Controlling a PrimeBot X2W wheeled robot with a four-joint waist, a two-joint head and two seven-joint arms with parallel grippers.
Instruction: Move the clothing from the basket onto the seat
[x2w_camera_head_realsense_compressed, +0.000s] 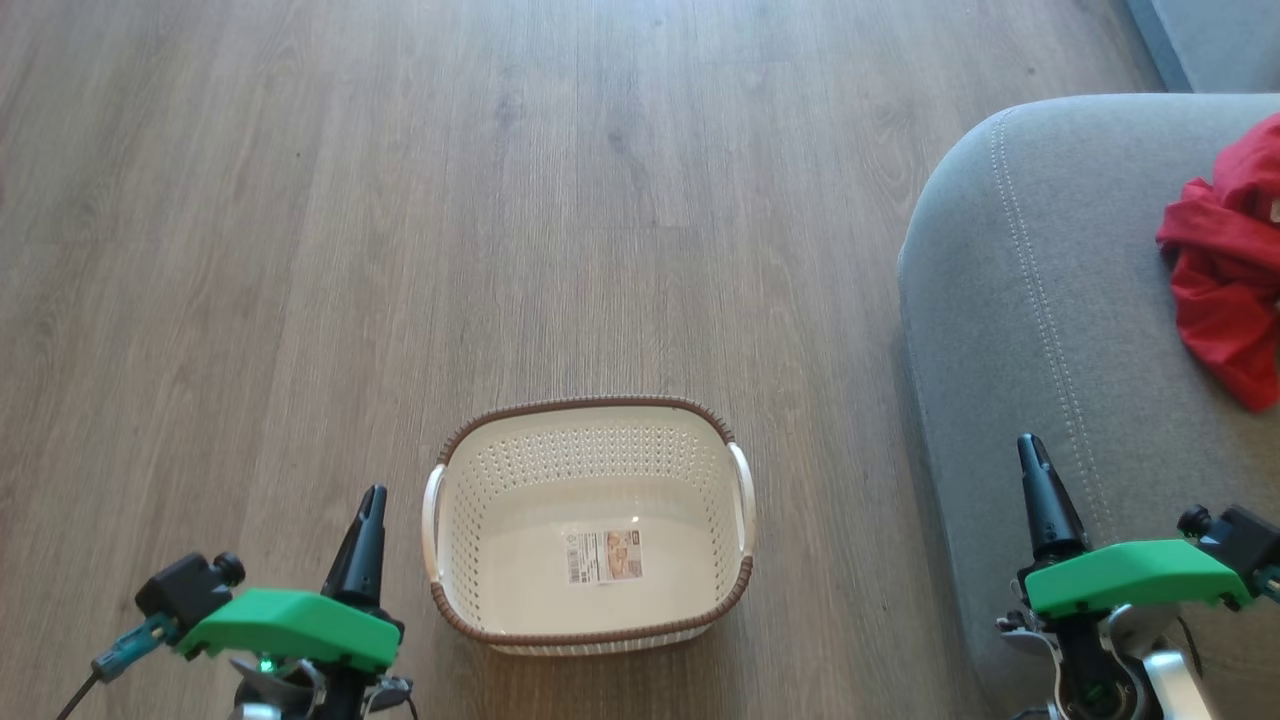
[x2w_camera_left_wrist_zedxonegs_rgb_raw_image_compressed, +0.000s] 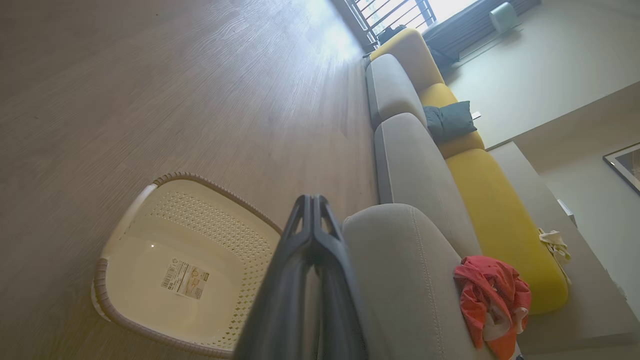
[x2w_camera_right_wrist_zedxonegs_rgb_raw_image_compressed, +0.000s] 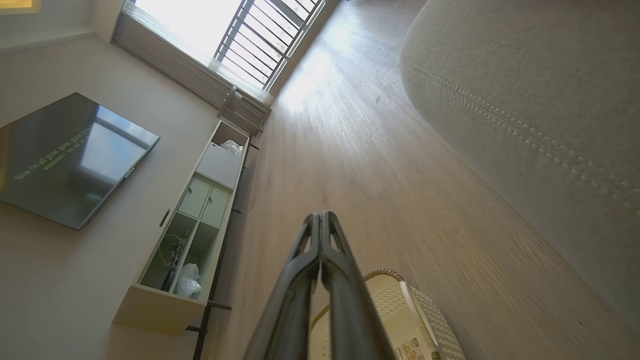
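head view: basket (x2w_camera_head_realsense_compressed: 590, 450) holds its label (x2w_camera_head_realsense_compressed: 604, 556); clothing (x2w_camera_head_realsense_compressed: 1225, 290) lies on seat (x2w_camera_head_realsense_compressed: 1020, 330); both pairs of jaws together.

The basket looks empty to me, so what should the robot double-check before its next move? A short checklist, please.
1. Basket holds no clothes, just a label on its bottom: ok.
2. Clothing lies on the seat: ok.
3. Both garments are in that red heap: cannot tell.
4. Left tool shut, holding nothing: ok.
5. Right tool shut, holding nothing: ok.
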